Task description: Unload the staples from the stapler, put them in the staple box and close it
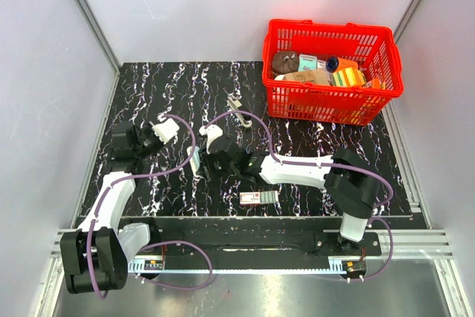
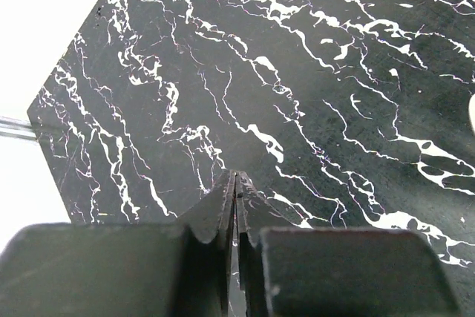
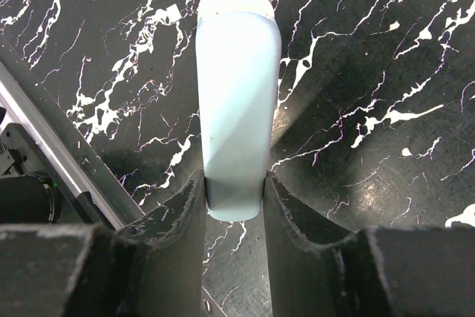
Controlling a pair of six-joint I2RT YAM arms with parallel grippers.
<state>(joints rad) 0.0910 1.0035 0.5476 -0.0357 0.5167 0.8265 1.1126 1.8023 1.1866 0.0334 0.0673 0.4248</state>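
While the stapler (image 1: 239, 111) is held in your right gripper, your task has begun; unloading the staples is left. It is smooth, rounded and pale blue. Your right gripper (image 3: 234, 187) pinches the smooth, rounded pale blue stapler (image 3: 236, 94). Your left gripper (image 2: 236, 183) is pressed together, holding nothing.

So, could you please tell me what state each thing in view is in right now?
left gripper: shut, holding nothing.
right gripper: shut on the pale blue stapler.
stapler: gripped at one end; open or closed unclear.
pink-and-white box: lying flat, label up.
red basket: upright, holding several items.
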